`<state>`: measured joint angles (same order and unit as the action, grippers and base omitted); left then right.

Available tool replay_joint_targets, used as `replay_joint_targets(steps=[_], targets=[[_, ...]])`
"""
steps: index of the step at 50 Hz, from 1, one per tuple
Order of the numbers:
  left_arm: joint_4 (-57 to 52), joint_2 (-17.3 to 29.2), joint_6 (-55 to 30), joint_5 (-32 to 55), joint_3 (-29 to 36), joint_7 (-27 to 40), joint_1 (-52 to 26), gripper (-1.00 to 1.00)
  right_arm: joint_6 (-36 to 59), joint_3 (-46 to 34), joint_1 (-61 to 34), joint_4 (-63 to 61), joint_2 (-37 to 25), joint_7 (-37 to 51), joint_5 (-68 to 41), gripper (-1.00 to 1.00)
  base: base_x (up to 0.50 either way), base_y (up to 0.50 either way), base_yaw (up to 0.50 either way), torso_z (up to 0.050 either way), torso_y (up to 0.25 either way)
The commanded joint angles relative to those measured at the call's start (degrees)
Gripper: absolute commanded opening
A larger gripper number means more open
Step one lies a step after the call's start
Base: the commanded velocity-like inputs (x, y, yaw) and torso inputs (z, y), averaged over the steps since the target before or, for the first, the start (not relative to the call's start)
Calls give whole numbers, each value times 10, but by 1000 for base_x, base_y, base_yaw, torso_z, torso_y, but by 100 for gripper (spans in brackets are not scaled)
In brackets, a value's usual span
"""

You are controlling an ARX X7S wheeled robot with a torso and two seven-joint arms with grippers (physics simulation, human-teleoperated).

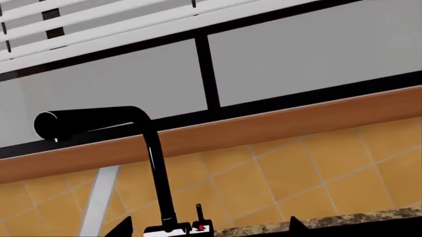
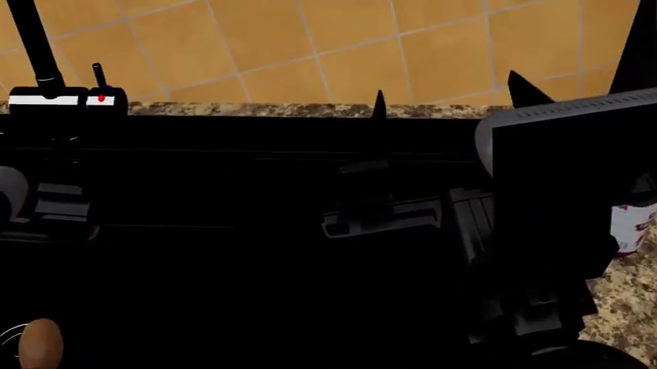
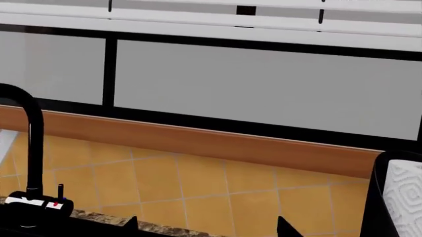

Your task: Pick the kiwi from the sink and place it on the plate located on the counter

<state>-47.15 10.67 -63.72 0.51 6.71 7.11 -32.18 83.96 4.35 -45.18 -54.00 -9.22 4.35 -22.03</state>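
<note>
A grey-paned window (image 1: pixel 297 54) with black bars and white blinds runs high behind the faucet (image 1: pixel 155 163), above a wooden sill (image 1: pixel 264 126) and an orange tiled wall (image 2: pixel 359 46). Below the faucet the black sink (image 2: pixel 226 292) fills most of the head view, its floor lost in shadow. The speckled granite surface (image 2: pixel 257 110) shows as a thin strip along the foot of the wall to the right of the faucet, and again as a patch on the sink's far side from it, at the head view's lower right. The faucet rises as a black column from a white-labelled base, with a small lever marked red beside it, and its spout bends over towards the basin. The left hand (image 1: pixel 211 228) is raised and aimed at the wall beside the faucet, its two dark fingertips (image 1: pixel 124 226) set wide apart with nothing between them. The right hand (image 3: pixel 207 228), further along the wall from the faucet, is likewise spread and holds nothing. A white paper towel roll (image 3: pixel 403 195) stands well away from the faucet in the right wrist view. The kiwi (image 2: pixel 41 344) lies in the sink, on the basin floor well forward of the faucet, clear of both hands
</note>
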Motion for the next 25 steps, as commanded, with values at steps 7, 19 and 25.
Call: replay_joint_targets(steps=[7,19,25], targets=[[-6,0,-36,4,-2,6,-7,100,12,7,-6,-9,-2,7,-17,100,0,0,0,0,0],[-20,47,-204,38,-31,-51,-6,100,1,-9,-5,1,-15,10,-24,100,0,0,0,0,0],[40,51,-262,65,-51,-65,-29,100,-15,-22,3,14,-25,14,-21,100,0,0,0,0,0]])
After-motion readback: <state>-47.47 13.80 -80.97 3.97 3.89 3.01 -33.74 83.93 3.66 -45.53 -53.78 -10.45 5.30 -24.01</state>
